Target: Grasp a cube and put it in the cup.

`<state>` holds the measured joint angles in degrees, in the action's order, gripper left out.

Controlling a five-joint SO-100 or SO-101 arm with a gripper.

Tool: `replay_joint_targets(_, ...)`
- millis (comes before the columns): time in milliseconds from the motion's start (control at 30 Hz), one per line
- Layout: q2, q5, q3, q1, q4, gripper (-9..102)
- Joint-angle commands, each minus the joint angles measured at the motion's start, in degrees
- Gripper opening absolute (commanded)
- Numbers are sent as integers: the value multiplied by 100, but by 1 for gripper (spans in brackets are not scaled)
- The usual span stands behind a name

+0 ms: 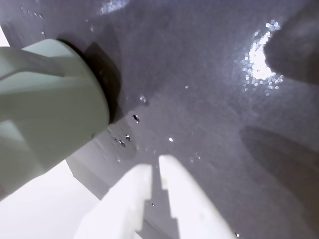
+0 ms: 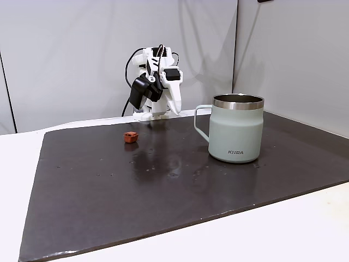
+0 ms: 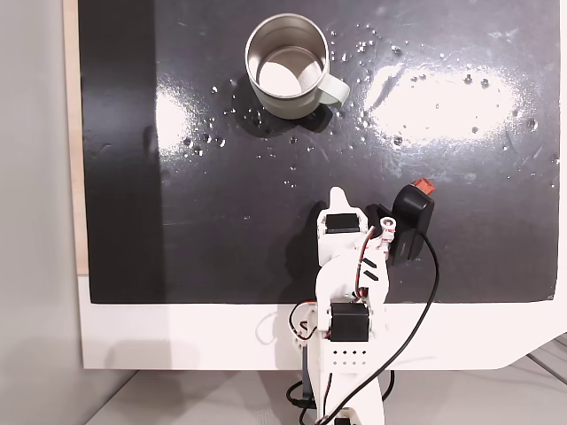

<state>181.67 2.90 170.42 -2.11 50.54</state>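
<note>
Arm folded, gripper [image 1: 155, 169] nearly closed, empty

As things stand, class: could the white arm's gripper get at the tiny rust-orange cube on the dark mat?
Probably yes. The rust-orange cube lies alone on the dark mat, near the arm's base, with the sage-green mug well aside. The gripper, nearly closed, must first open.
</note>
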Motion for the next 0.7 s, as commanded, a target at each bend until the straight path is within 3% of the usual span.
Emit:
replay_joint_targets(0, 44, -132, -26, -44, -237, 0)
replay_joint_targets(667, 44, -105, -26, -79, -237, 0)
